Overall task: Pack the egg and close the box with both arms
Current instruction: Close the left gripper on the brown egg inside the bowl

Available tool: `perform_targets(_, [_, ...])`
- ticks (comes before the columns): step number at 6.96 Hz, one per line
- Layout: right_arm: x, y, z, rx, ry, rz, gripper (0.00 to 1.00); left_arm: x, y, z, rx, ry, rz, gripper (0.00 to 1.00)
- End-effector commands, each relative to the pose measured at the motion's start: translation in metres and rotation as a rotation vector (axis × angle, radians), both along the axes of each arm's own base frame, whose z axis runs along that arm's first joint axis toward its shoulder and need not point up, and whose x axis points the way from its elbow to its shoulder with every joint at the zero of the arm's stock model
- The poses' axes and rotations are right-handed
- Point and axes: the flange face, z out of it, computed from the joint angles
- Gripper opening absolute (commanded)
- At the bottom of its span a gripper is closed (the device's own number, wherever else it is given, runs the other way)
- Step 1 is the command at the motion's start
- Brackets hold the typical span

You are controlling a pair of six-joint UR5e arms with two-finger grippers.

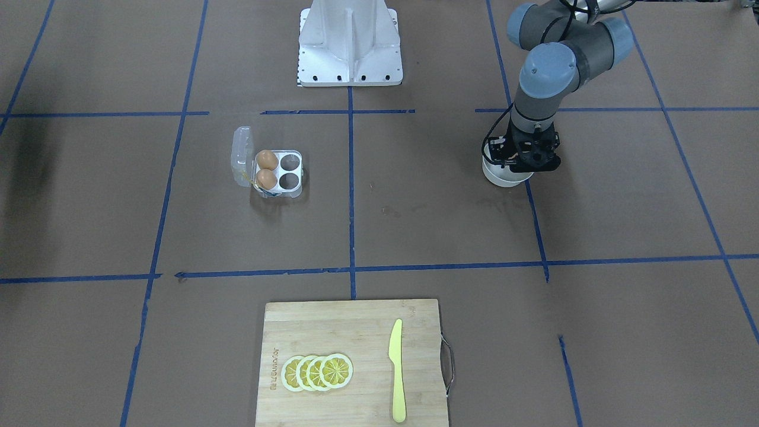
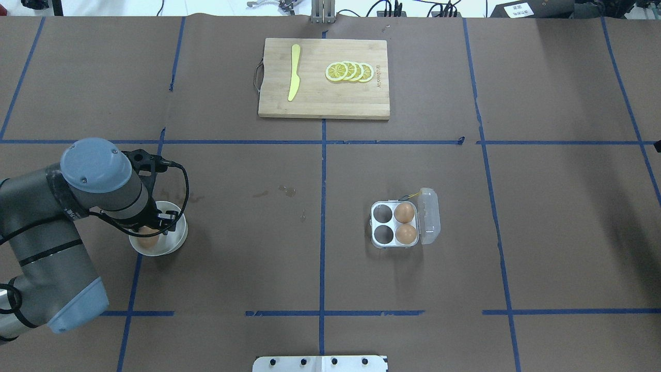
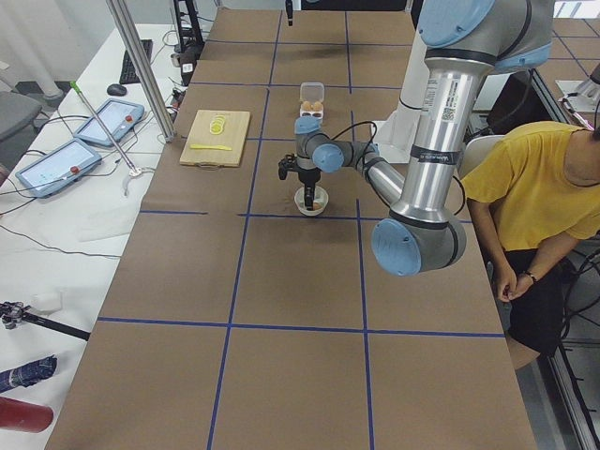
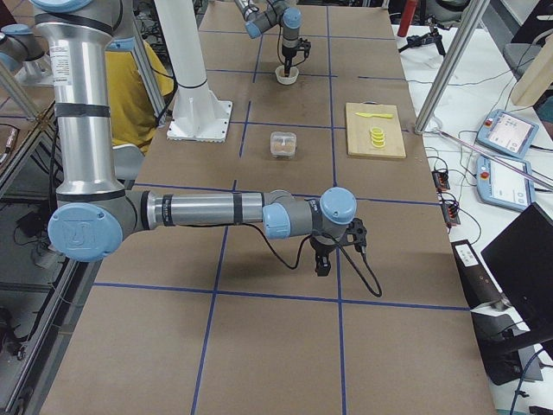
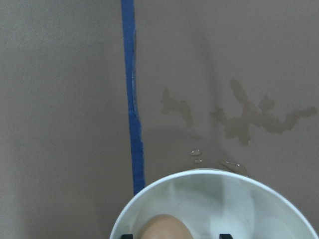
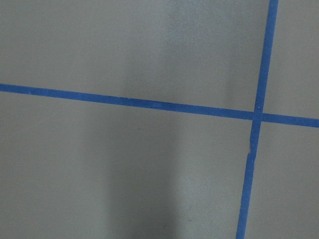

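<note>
An orange-brown egg (image 2: 148, 241) lies in a white bowl (image 2: 177, 238) at the table's left; it also shows in the left wrist view (image 5: 164, 228). My left gripper (image 2: 151, 227) hangs down into the bowl, open, with one fingertip (image 5: 127, 235) on either side of the egg and gaps between. The clear box (image 2: 373, 225) sits right of centre with its lid (image 2: 429, 216) open to the right. Two eggs (image 2: 404, 212) fill the cups by the lid; the other two cups are empty. My right gripper (image 4: 321, 259) hovers over bare table, far from the box; I cannot tell its state.
A wooden cutting board (image 2: 320, 101) with a yellow knife (image 2: 294, 72) and lemon slices (image 2: 350, 72) lies at the far edge. The white robot base (image 1: 350, 53) stands at the near edge. A damp stain (image 5: 249, 119) marks the paper beside the bowl.
</note>
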Motion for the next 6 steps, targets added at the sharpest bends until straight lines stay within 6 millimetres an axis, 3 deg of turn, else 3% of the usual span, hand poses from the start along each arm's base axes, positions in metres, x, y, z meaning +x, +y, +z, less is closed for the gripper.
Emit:
perform_targets(1, [0.000, 0.000, 0.001, -0.002, 0.000, -0.001, 1.00, 0.002, 0.003, 0.002, -0.026, 0.009, 0.015, 0.65])
perform_targets(2, [0.000, 0.000, 0.000, -0.001, 0.000, 0.000, 1.00, 0.003, 0.003, 0.002, -0.028, 0.008, 0.016, 0.58])
perform_targets(3, [0.001, 0.001, 0.002, -0.004, 0.000, 0.002, 1.00, 0.003, 0.002, 0.004, -0.026, 0.005, 0.019, 0.42])
perform_targets(4, [0.000, 0.000, 0.000, -0.003, 0.000, 0.000, 1.00, 0.003, 0.002, 0.002, -0.023, 0.007, 0.023, 0.06])
perform_targets(6, [0.001, 0.001, 0.001, -0.003, 0.000, 0.002, 1.00, 0.001, 0.003, -0.008, -0.012, 0.022, 0.021, 0.00])
